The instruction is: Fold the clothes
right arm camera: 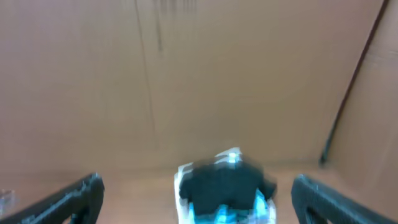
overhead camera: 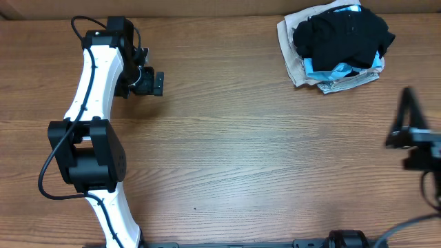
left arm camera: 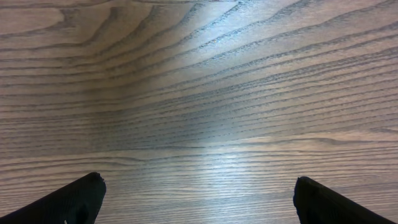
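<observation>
As it lies bunched, soft blk shirt (overhead camera: pixel 342 32)

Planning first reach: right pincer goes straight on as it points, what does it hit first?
Either the black shirt atop the pile or the brown board wall behind it, dead ahead of the right pincer; height unclear, it might pass above the clothes.

Site type: robot lab / test cell.
Evidence:
- Left arm (overhead camera: pixel 93 89), white w/ black joints, stands at the near edge of a wood-grain surface (overhead camera: pixel 262 151). Right arm (overhead camera: pixel 417 138) is only partly in overhead view.
- Exposed cable (overhead camera: pixel 45 169) loops off the left arm.
- Plain brown board wall (right arm camera: pixel 186 74), prob. cardboard, backs the surface.
- Clothes (overhead camera: pixel 341 34) are heaped at the far right corner as test material.
</observation>
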Motion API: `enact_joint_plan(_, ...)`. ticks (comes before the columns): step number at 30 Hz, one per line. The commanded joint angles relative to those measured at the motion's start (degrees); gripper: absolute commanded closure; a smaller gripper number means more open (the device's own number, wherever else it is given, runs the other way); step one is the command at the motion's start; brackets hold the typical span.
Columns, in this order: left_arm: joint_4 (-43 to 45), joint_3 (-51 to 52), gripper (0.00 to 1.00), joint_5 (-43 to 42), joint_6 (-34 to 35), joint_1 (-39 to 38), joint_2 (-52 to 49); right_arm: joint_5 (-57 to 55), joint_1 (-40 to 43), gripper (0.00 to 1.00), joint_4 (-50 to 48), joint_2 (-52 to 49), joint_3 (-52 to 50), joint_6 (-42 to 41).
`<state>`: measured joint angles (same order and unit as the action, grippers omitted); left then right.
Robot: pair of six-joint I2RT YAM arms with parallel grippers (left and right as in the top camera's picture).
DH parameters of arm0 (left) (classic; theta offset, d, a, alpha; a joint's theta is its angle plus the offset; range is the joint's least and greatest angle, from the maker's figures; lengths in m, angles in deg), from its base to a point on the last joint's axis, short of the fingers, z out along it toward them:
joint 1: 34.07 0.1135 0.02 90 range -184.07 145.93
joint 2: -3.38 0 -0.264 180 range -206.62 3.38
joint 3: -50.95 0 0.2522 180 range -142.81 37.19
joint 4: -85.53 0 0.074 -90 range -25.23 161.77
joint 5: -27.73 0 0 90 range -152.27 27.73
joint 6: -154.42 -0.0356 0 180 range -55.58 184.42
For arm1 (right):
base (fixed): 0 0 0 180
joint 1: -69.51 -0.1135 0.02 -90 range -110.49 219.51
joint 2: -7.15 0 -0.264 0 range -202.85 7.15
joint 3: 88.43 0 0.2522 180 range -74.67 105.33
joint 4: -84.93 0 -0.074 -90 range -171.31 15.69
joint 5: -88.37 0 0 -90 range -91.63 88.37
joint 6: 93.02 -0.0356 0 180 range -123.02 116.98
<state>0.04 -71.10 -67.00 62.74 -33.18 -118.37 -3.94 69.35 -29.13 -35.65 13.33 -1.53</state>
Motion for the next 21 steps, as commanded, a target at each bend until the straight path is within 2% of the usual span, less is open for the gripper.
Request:
enact_joint_plan(1, 0.09, 0.24, 0.00, -0.85, -0.90, 0.17, 0.26, -0.20, -0.48, 0.00, 1.07, 3.58, -6.91, 0.04)
enact_joint_plan(6, 0.09, 0.24, 0.00, -0.85, -0.92, 0.17, 0.26, -0.07, -0.98, 0.00, -17.66, 13.55, -29.51, -0.04)
enact_joint_plan(12, 0.09, 0.24, 0.00, -0.85, -0.90, 0.17, 0.26, 3.19, -2.45, 0.00, -34.03, 25.68, -52.96, -0.07)
enact_joint_plan(21, 0.09, 0.24, 0.00, -0.85, -0.90, 0.17, 0.26, 5.66, -2.45, 0.00, -49.03, 38.93, -77.07, -0.07)
